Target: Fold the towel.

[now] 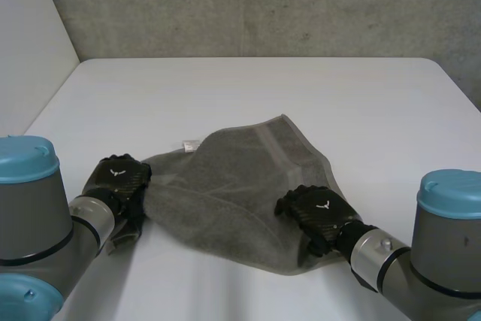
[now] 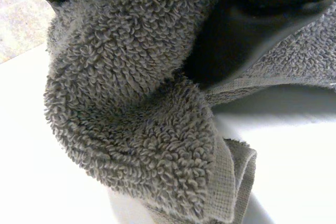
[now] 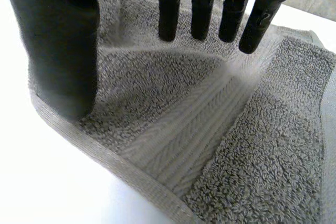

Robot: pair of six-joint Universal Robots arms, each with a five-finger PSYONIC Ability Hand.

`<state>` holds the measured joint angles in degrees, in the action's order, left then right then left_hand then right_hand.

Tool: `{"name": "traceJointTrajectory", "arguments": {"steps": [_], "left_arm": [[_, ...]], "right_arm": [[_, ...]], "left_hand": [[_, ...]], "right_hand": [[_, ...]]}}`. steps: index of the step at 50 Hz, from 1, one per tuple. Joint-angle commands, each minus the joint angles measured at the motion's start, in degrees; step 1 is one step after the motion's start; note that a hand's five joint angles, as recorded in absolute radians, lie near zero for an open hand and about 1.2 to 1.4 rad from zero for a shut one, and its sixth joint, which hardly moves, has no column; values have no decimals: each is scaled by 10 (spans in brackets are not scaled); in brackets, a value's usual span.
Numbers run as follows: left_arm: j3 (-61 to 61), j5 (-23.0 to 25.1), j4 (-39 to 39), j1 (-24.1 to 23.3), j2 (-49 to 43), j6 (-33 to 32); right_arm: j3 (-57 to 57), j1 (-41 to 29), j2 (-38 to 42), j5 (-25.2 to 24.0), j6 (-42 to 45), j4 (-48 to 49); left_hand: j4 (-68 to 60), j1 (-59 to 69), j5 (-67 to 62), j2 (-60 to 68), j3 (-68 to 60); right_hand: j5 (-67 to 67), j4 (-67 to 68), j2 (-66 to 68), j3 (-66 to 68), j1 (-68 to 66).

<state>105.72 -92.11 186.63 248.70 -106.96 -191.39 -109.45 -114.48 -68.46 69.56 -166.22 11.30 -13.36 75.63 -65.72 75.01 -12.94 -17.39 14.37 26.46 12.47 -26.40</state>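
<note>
A grey terry towel (image 1: pixel 240 193) lies crumpled on the white table (image 1: pixel 263 88), with a woven band running across it. My left hand (image 1: pixel 119 178) is at the towel's left corner. In the left wrist view that hand (image 2: pixel 252 30) is curled on a bunched fold of the towel (image 2: pixel 131 103), which is lifted a little off the table. My right hand (image 1: pixel 319 212) rests on the towel's near right part. In the right wrist view its fingers (image 3: pixel 202 9) are straight over the towel (image 3: pixel 236 145) and its thumb (image 3: pixel 63 51) sits by the hemmed edge.
A small white label (image 1: pixel 190 143) sticks out at the towel's far left edge. The table stretches bare behind the towel to a grey wall (image 1: pixel 263 5). Both arms come in at the near corners.
</note>
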Motion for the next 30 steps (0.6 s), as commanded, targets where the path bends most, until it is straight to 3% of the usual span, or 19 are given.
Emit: {"name": "traceJointTrajectory", "arguments": {"steps": [1, 9, 11, 13, 25, 30], "left_arm": [[3, 0, -2, -1, 3, 0], [4, 0, -2, -3, 3, 1], [4, 1, -2, -3, 3, 1], [4, 0, -2, -4, 6, 1], [23, 4, -36, -3, 47, 3], [44, 43, -53, -1, 71, 3]], "right_arm": [[13, -3, 25, 7, 17, 7], [19, -4, 35, 7, 19, 13], [18, -3, 33, 7, 19, 15], [18, -2, 29, 7, 18, 17], [9, 10, -70, 0, 13, -7], [27, 55, -124, -29, 59, -121]], "left_hand": [[34, 44, -43, 50, 29], [34, 44, -43, 50, 29], [34, 44, -43, 50, 29], [34, 44, -43, 50, 29], [34, 44, -43, 50, 29], [34, 44, -43, 50, 29]], "right_hand": [[-148, -44, 158, -25, -158], [-290, -44, 299, -25, -299], [-480, -44, 490, -25, -490], [-526, -44, 535, -25, -536], [-526, -44, 535, -25, -536], [-526, -44, 535, -25, -536]]}}
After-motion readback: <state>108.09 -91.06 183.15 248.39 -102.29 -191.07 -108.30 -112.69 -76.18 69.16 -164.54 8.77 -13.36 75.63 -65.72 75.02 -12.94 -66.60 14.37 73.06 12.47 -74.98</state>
